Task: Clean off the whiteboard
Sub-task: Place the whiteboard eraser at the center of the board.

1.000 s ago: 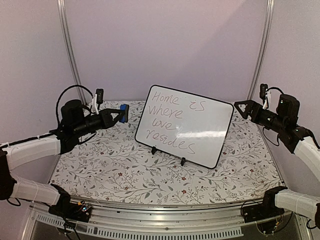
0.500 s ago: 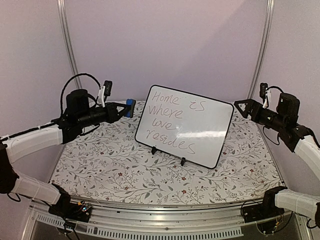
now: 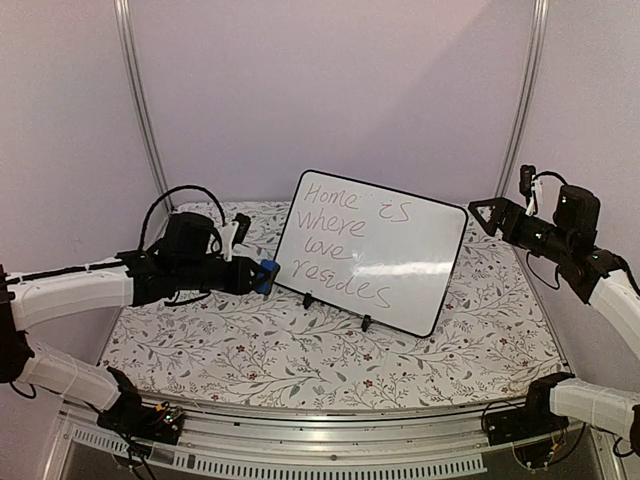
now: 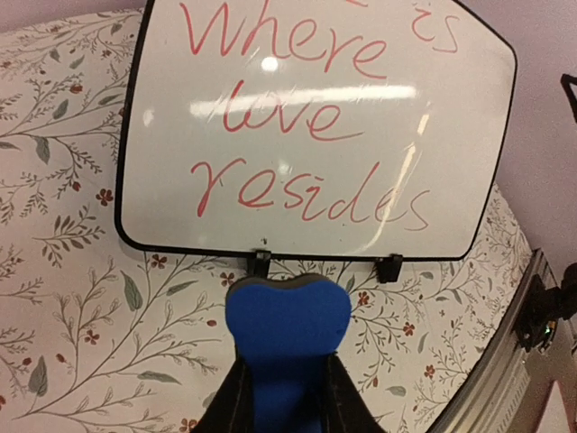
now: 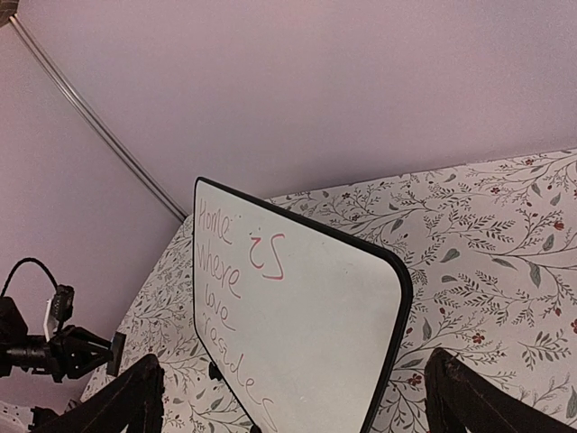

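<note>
You had a wide table with a flowery cloth [image 3: 250, 350] under everything. The big white board with round corners and a thin black rim [image 3: 400, 250] stood near the middle of the table, a bit toward the back. It leaned back a little. All the pink-red words [image 4: 306, 117] on it were there to read: "Home is where love resides".

Your left gripper [image 3: 262, 277] was down low, just beside the board's bottom left corner. Its fingers pinched a small blue foam eraser block [image 4: 287, 316]. The eraser pointed at the board's bottom edge, but you could not tell if it touched.

Your right gripper [image 3: 478, 216] hung in the air near the board's top right corner. Its fingers were spread wide with nothing in them.

The board sat on two small black feet [image 3: 308, 299].
</note>
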`<state>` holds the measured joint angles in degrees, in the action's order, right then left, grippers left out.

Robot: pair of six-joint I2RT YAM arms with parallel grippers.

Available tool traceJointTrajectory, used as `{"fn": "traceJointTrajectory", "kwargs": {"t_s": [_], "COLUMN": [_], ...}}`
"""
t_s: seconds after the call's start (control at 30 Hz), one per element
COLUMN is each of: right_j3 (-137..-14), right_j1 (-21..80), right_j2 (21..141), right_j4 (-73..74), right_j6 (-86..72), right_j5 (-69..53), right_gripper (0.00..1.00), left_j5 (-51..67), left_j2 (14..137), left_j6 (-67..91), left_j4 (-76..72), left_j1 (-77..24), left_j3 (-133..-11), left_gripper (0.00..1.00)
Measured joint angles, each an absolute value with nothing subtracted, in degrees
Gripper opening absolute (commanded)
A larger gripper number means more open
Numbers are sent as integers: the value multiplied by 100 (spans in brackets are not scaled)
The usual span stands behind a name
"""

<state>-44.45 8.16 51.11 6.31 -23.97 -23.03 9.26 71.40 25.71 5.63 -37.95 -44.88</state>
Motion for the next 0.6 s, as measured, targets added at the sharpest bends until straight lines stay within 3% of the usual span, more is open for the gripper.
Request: {"fn": "traceJointTrajectory", "kwargs": {"t_s": [0.37,0.5,0.6], "right_j3": [-4445,-4445,-4445], "right_j1": [816,816,816], "right_j2": [5109,5107,5094], "right_j4": [631,628,631], "right_j6": [-2399,-2399,-2399], "right_j5": [-2303,-2300,-2298], "right_gripper": [99,99,99], "left_j5": [10,-180,-261], "left_j2": [8460,9041,9299], "left_j6": [2930,2950,2974], "left_j4": [679,668,628], "left_j1": [-4783,-4965,-5059], "left_j3": [-4287,-4355,-4370], "left_gripper": [35,48,51]}}
